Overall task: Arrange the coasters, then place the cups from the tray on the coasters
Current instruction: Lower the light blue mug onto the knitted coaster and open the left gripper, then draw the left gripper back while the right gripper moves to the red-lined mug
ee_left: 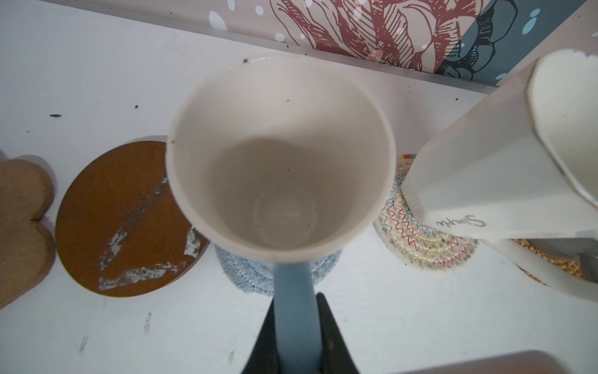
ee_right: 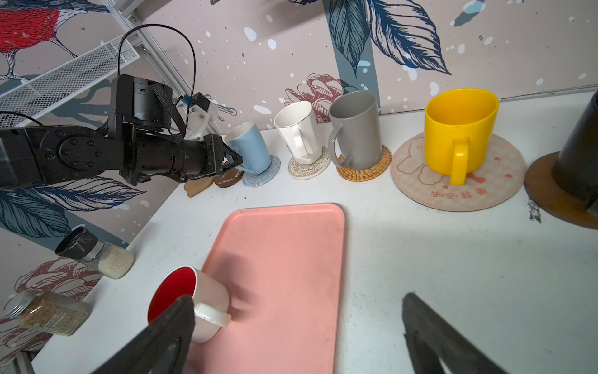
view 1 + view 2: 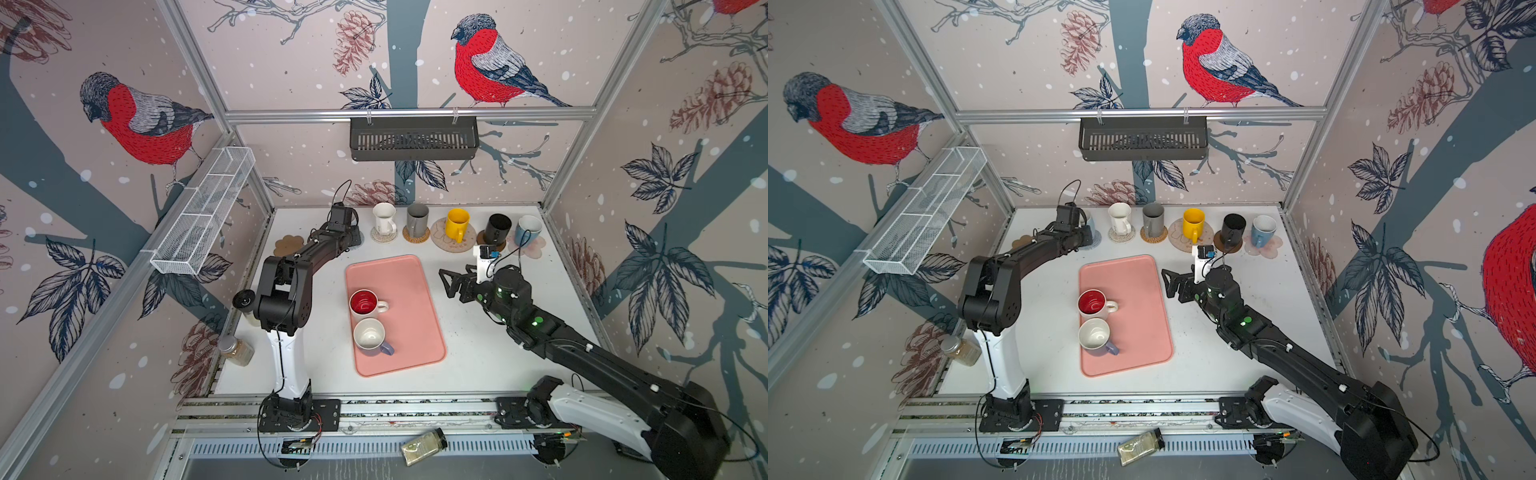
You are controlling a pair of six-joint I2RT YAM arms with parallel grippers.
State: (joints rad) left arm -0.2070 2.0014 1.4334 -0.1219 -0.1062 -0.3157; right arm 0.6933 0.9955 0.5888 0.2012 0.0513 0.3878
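Closest to the lens in both top views, a spice jar (image 3: 424, 446) lies on its side on the front rail. Beyond it the tray (image 3: 415, 274) sits mid-bench and holds two upright, empty cups just beside each other: the red-lined cup (image 3: 365, 302) and the lavender cup (image 3: 372, 337). Along the back wall the white cup (image 3: 383, 218), grey cup (image 3: 417, 220), yellow cup (image 3: 457, 224), black cup (image 3: 497, 228) and blue cup (image 3: 528, 230) each stand on a coaster. The paw coaster (image 3: 289, 245) is bare.

From my left wrist, my left jaws are clamped on the handle of the light blue cup (image 1: 281, 155), which is empty and over the blue-grey coaster (image 1: 246, 278). The brown disc (image 1: 129, 220) beside it carries nothing.

From my right wrist, my right jaws gape wide, gripping nothing, at the tray's right long edge, across the tray from the red-lined cup.
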